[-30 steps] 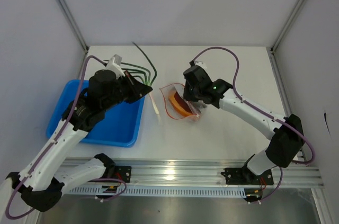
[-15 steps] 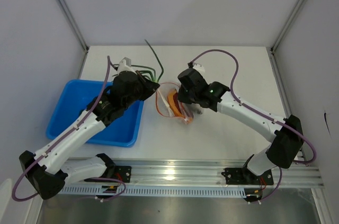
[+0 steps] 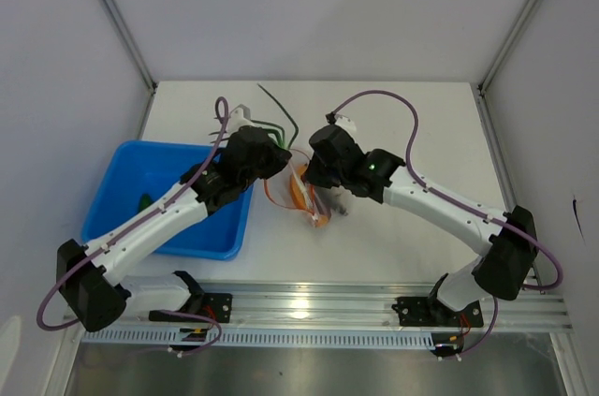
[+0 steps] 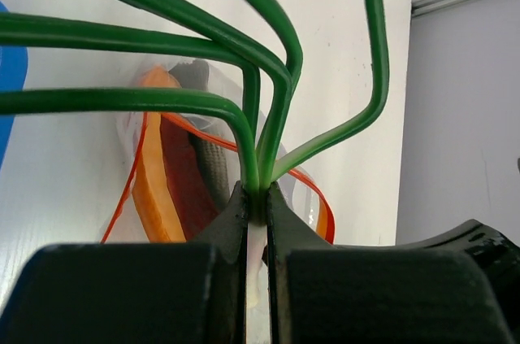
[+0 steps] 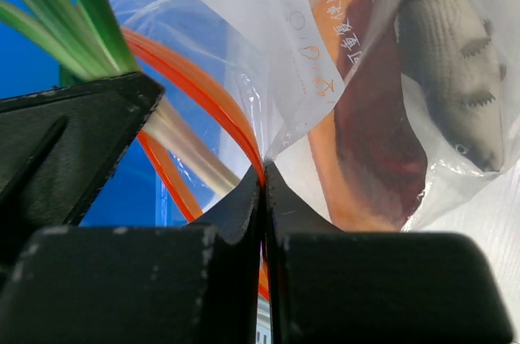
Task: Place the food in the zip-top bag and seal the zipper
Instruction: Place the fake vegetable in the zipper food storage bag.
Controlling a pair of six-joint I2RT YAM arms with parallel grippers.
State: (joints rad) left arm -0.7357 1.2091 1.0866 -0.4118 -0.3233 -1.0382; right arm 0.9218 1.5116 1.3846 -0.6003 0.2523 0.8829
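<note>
The left gripper [image 4: 256, 198] is shut tight on the green stalks [image 4: 122, 100]; it pinches them low down, right where they all join into one white end [image 5: 183, 149]. The right gripper [image 5: 262, 177] is shut too; it holds the thin edge of the bag [image 5: 276, 43] at the orange zipper [image 5: 195, 76] and lifts that side so the mouth gapes open.

The bag sits in the middle of the table [image 3: 449, 134], between the two grippers and just beside the blue tray [image 3: 112, 199]. The meat [image 5: 366, 157] is inside the bag; a grey toy fish [image 5: 455, 59] lies in there next to it. The stalks are not in yet; the white end looks to sit between the two sides of the zipper, and the green tips fan out away from the bag.

The stalks look light and bendy; they spread wide, so the tips may catch on the mouth of the bag. Holding them at the joined end seems best, for then they all come along as one bunch; that end is also the narrow part, so it should slide in first.

The bag looks thin, soft and slippery; it will flop and fold if it is held by the clear part. The zipper strip is the firmer bit, so that is the good place to hold it. The mouth must stay wide; if the edge slips out of the pinch, it may fall shut on the stalks.
</note>
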